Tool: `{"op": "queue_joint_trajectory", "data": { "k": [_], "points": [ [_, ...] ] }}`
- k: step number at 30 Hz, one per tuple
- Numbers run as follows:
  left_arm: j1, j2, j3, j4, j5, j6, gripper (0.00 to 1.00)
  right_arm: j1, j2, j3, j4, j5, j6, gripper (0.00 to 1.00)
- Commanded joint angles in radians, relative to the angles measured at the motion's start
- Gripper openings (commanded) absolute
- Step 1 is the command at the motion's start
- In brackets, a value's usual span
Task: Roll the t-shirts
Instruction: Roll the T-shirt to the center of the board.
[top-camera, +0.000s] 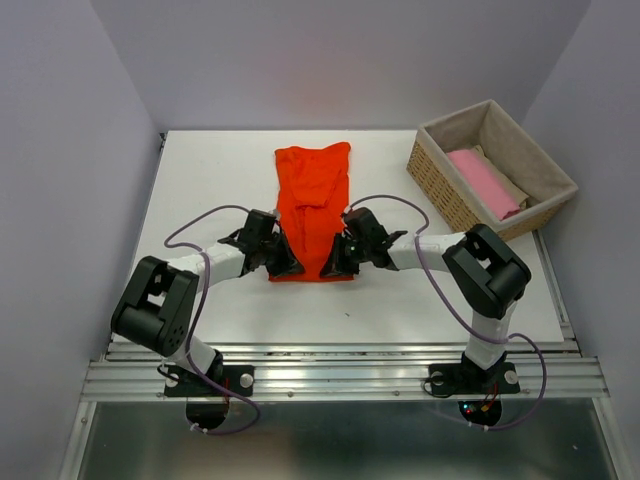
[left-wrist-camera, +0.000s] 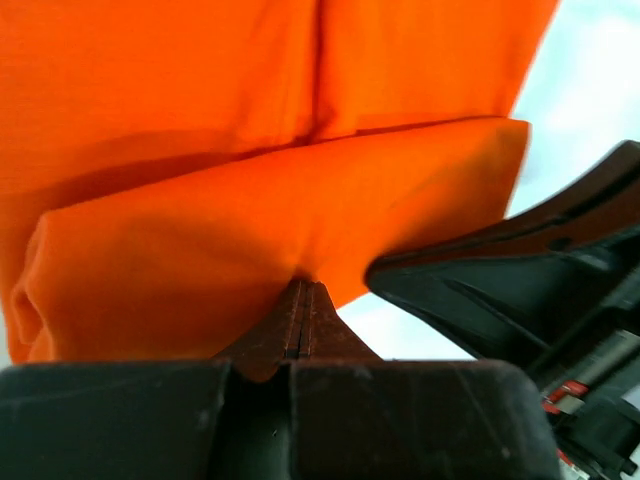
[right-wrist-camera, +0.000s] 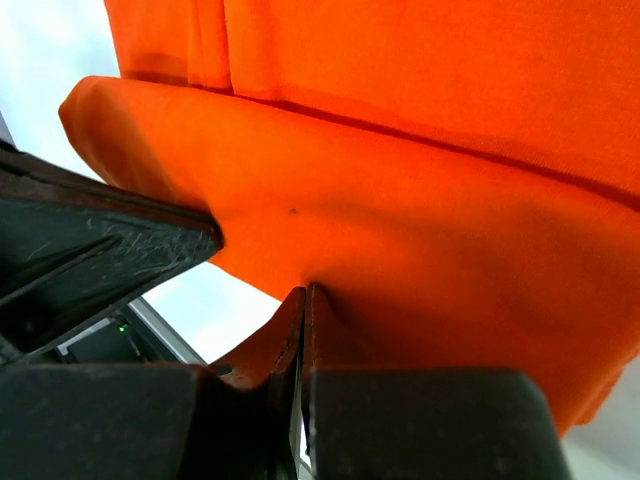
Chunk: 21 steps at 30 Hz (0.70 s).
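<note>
Closest to us, the left arm's base and the right arm's base sat on the near rail, both arms reaching forward over the white counter.

Reading from the left, the left tool met the near edge of the orange t-shirt, just left of its middle. In its wrist view we saw its fingers pressed together, with the doubled near hem pinched at their tips. The shirt lay flat in the middle of the counter, folded to a narrow strip. Its long axis ran straight away from the bases towards the back wall. The right tool was likewise closed on the hem, just right of the middle, and each wrist view showed the other tool just beside its own.

Further right, well apart from the shirt, a wicker basket held a pink t-shirt.

We judged that the roll turned on this. All the cloth lay beyond the tools, and neither arm was nearer. So the pinched edge would have to travel away from the bases, both tools kept level.
</note>
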Motion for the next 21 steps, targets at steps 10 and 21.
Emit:
{"op": "queue_joint_trajectory", "data": {
  "k": [10, 21],
  "points": [
    [0.007, 0.035, 0.012, -0.079, -0.171, 0.102, 0.00, 0.001, -0.060, -0.032, -0.079, 0.228, -0.048, 0.01],
    [0.027, -0.114, 0.000, -0.130, -0.202, 0.129, 0.00, -0.009, -0.080, -0.085, -0.080, 0.250, -0.051, 0.01]
  ]
}}
